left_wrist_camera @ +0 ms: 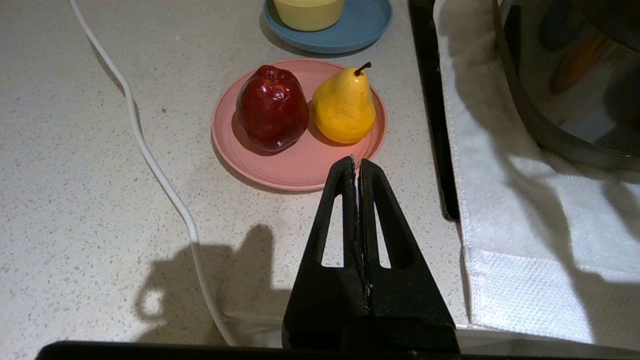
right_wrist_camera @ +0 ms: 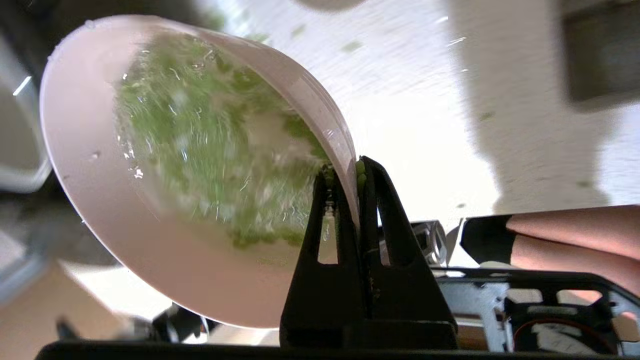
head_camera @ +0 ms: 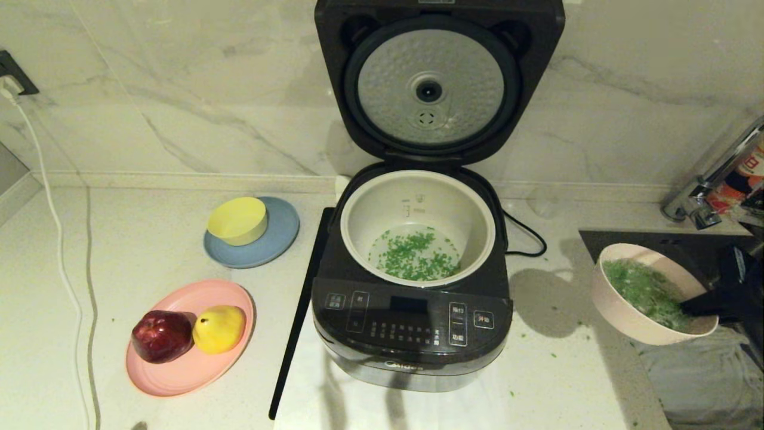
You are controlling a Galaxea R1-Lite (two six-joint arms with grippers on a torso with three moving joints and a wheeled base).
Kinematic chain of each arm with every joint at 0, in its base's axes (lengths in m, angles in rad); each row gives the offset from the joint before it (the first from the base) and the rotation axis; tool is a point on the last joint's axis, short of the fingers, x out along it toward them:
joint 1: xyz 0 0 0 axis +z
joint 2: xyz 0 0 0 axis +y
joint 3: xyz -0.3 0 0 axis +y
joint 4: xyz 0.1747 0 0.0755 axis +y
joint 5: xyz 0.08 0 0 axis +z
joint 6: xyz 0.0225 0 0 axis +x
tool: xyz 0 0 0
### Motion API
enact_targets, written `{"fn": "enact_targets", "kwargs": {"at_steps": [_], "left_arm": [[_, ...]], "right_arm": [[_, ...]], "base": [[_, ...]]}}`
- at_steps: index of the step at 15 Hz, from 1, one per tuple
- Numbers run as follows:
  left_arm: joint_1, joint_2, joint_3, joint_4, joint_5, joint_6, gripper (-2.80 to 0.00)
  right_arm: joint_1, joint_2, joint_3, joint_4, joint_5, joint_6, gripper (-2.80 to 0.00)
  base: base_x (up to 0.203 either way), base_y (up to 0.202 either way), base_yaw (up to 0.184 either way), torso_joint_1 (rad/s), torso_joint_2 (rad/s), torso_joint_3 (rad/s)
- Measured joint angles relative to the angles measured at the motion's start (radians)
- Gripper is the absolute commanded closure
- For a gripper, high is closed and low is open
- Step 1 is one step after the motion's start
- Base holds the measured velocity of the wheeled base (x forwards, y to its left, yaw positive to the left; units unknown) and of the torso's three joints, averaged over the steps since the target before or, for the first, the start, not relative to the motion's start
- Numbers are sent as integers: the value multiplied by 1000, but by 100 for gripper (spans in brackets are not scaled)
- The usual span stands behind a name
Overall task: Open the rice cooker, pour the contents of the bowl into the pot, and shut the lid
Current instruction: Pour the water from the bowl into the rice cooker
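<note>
- I see a white marble wall [head_camera: 179, 89] with grey veins behind a pale speckled surface [head_camera: 149, 239].
- A chrome faucet [head_camera: 710, 185] stands just behind my right tool.
- A wall socket [head_camera: 12, 74] sits far across from it.

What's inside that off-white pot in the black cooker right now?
Chopped green bits lie scattered in shallow clear liquid across the bottom of the round off-white pot. Level marks show on its far inner wall. The near inner wall is hidden behind the pot's front rim.

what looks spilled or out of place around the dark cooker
Small chopped green bits lie scattered on the pale speckled counter right of the dark rice cooker, below the tilted pale pink bowl clamped in the right gripper.
</note>
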Motion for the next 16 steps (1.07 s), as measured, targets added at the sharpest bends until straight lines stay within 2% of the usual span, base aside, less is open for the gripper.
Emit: {"fn": "enact_targets", "kwargs": {"at_steps": [3, 7, 10, 12, 16], "left_arm": [[0, 0, 0, 0, 0, 0, 0], [0, 0, 0, 0, 0, 0, 0], [0, 0, 0, 0, 0, 0, 0], [0, 0, 0, 0, 0, 0, 0], [0, 0, 0, 0, 0, 0, 0]], "right_arm": [[125, 5, -65, 25, -25, 16, 0], [304, 37, -194, 68, -117, 85, 0], [423, 84, -273, 100, -200, 105, 0], [486, 126, -321, 100, -237, 126, 0], [565, 207, -454, 105, -247, 162, 0]], "base": [[0, 0, 0, 0, 0, 0], [0, 0, 0, 0, 0, 0], [0, 0, 0, 0, 0, 0], [0, 0, 0, 0, 0, 0], [0, 0, 0, 0, 0, 0]]}}
